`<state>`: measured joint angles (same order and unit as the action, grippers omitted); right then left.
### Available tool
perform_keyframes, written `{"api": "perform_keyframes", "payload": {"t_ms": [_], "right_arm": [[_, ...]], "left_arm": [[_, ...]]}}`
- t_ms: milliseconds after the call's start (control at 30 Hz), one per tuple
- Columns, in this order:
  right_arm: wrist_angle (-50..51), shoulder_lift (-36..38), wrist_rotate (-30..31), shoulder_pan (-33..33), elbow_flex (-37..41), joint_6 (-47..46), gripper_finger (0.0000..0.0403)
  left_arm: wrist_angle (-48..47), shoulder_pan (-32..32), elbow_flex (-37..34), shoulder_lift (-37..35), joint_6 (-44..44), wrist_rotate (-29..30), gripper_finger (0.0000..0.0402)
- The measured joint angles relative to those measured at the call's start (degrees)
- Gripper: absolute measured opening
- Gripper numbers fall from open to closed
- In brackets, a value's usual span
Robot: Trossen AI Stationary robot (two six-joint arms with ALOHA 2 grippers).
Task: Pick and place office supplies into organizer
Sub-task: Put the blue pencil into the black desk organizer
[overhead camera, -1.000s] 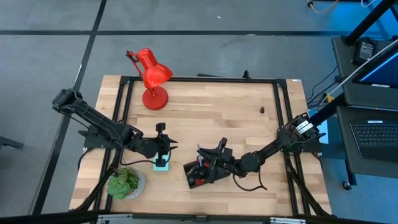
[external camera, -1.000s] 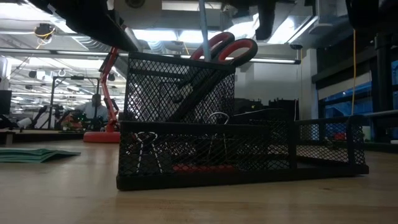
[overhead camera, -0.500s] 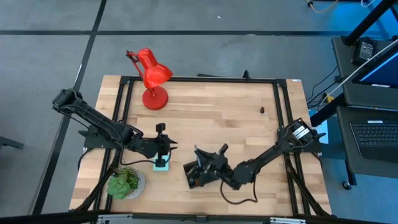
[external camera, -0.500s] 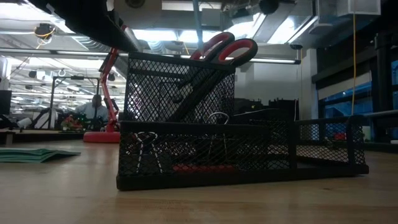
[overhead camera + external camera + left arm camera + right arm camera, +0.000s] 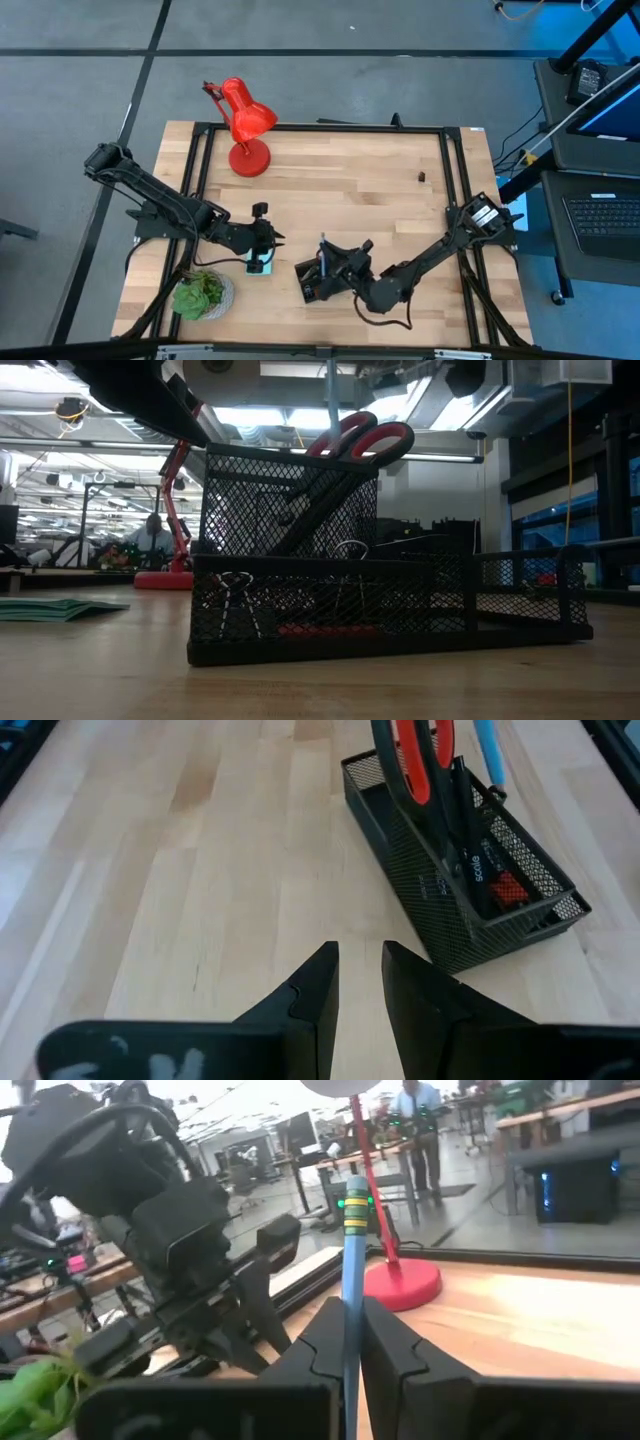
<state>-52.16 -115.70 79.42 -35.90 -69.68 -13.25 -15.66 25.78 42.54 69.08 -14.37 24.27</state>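
Observation:
The organizer (image 5: pixel 318 281) is a black mesh tray near the table's near edge, also seen close up in the low view (image 5: pixel 300 560). Red-handled scissors (image 5: pixel 365 435) stand in its tall rear compartment. Binder clips (image 5: pixel 235 605) and a small red piece (image 5: pixel 320 628) lie in the low front one. My right gripper (image 5: pixel 338 262) stands over the organizer, shut on a light blue pen (image 5: pixel 352 1240). My left gripper (image 5: pixel 262 235), open by a narrow gap, hovers over the light blue notepad (image 5: pixel 260 266) and touches nothing. My right gripper pinches the light blue pen between its two fingers (image 5: pixel 392 1355), on the shaft (image 5: pixel 351 1285) below the green-banded top end (image 5: pixel 355 1202). The pen stands upright along the fingers. Its lower end (image 5: pixel 490 765) hangs above the organizer.
A red desk lamp (image 5: pixel 243 125) stands at the far left of the table. A small green potted plant (image 5: pixel 203 293) sits at the near left corner, next to my left arm. A small dark item (image 5: pixel 421 178) lies toward the far right. Bare wood lies between lamp and organizer.
My right gripper has turned with the pen, staying nearly in place over the organizer, while its forearm has shifted toward the near edge. My left gripper has edged slightly toward the notepad.

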Motion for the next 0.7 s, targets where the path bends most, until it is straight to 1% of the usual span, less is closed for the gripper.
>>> {"api": "perform_keyframes", "payload": {"t_ms": [133, 200, 267, 333, 400, 467, 600, 700], "right_arm": [[8.8, -0.2, 2.4, 0.0, -3.7, -5.2, 0.0014], [12.9, -1.4, 4.8, 0.0, -7.2, -7.3, 0.0014], [15.5, -4.0, 8.2, 0.0, -11.4, -6.5, 0.0014], [16.0, -7.2, 10.6, 0.0, -15.9, -3.9, 0.0014], [15.8, -10.0, 10.6, 0.0, -19.9, -1.6, 0.0014], [16.1, -12.5, 10.5, 0.2, -23.5, -1.2, 0.0014], [16.1, -16.3, 10.6, 0.5, -28.4, 0.2, 0.0014], [16.2, -18.5, 10.5, 0.9, -30.8, 2.1, 0.0014]], "left_arm": [[0.0, 0.0, 0.0, 0.0, 0.1, 0.0, 0.0075], [0.0, 0.0, 0.0, 0.0, 0.1, 0.0, 0.0075], [0.0, 0.0, 0.0, 0.0, 0.1, 0.0, 0.0075], [0.0, 0.0, 0.0, 0.0, 0.1, 0.0, 0.0075], [0.0, 0.0, 0.0, 0.0, 0.1, 0.0, 0.0075], [0.0, 0.0, 0.0, 0.0, 0.1, 0.0, 0.0075], [-1.0, 0.0, 0.0, 0.0, 0.1, -0.8, 0.0075], [-2.0, 0.0, 0.0, 0.0, 0.1, -2.9, 0.0075]]}}
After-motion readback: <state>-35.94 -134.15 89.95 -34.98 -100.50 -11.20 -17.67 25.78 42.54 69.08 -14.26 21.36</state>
